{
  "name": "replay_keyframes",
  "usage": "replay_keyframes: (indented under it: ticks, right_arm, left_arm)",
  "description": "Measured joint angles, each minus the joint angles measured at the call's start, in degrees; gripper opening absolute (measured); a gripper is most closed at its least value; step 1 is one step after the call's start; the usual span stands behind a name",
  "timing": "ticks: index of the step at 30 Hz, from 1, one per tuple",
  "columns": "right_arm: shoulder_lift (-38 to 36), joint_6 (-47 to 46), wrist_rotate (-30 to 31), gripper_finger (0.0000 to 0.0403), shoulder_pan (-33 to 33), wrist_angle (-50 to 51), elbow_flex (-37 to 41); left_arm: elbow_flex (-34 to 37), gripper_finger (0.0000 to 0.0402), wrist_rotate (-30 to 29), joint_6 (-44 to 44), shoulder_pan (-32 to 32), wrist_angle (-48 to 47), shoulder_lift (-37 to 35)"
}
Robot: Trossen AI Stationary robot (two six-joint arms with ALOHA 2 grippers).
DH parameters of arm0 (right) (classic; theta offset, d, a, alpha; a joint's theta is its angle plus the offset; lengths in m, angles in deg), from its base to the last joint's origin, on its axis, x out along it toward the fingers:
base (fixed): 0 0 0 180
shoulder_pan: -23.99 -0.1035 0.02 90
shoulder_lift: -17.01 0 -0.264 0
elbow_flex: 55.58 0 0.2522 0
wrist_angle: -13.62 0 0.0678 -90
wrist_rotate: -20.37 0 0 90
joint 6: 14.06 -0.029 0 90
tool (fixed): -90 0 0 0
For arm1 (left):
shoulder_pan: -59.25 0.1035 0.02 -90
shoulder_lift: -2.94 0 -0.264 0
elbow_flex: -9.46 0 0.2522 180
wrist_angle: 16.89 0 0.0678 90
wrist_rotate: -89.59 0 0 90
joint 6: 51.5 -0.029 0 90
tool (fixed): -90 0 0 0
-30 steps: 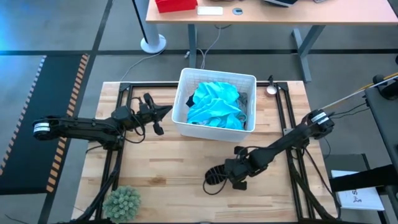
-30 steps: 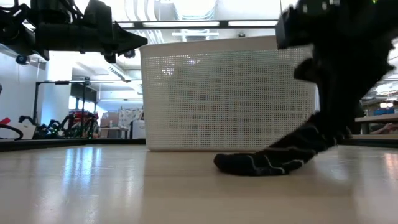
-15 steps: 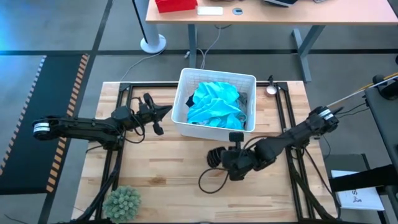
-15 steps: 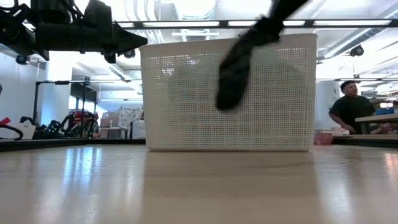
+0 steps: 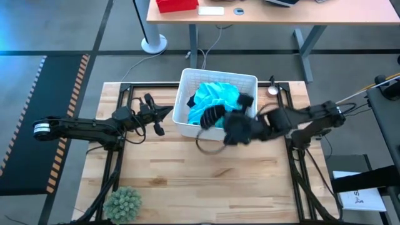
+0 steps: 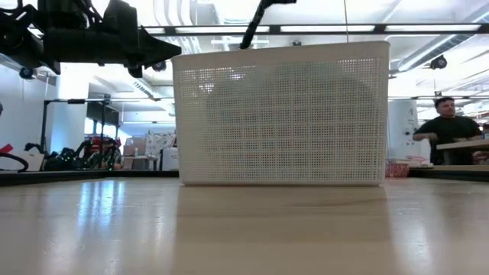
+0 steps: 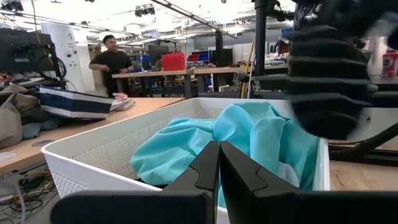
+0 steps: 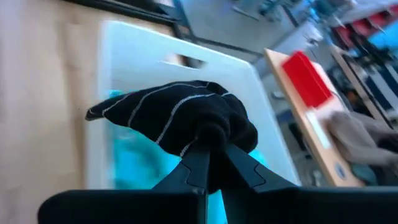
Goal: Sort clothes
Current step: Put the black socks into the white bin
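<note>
Sock [image 8: 180, 118]: dark, pale-striped, pinched in closed right gripper [image 8: 211, 146], held above basket [image 5: 187, 128] front rim, over turquoise garment [image 5: 215, 103].
Basket: white, slotted, near worktop [image 5: 187, 181] far edge, centre.
Left gripper [image 7: 217, 165]: fingers pressed together, holding nothing, raised just beside basket's left wall.
Green fuzzy ball [image 5: 123, 203]: front-left corner.

Both arms [image 5: 81, 128] are dark and thin, each with a shiny silver ring [image 5: 41, 129] at its base end and black cables [image 5: 152, 122] near the fingers.
</note>
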Motion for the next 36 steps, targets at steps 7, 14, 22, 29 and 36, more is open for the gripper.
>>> replay_keyframes:
  ticks: [7, 14, 22, 29, 36]
  right_arm:
    - [-0.3, 3.6, -2.6, 0.0007, 10.9, 3.1, -0.6]
    - [1.0, 0.1, -14.9, 0.0007, 20.1, 6.9, 2.3]
    - [5.8, 0.6, -24.0, 0.0043, 26.4, 6.3, 8.6]
    - [13.0, 0.6, -27.8, 0.0115, 27.4, 6.3, 10.3]
    - [16.3, 1.1, -29.1, 0.0186, 27.3, 6.9, 10.2]
  left_arm:
    - [0.0, 0.0000, 0.0, 0.0, 0.0, -0.2, 0.0]
    - [0.0, 0.0000, 0.0, 0.0, 0.0, -0.4, 0.0]
    - [0.0, 0.0000, 0.0, 0.0, 0.0, -0.4, 0.0]
    - [0.0, 0.0000, 0.0, 0.0, 0.0, -0.5, 0.0]
    - [0.0, 0.0000, 0.0, 0.0, 0.0, -1.4, 0.0]
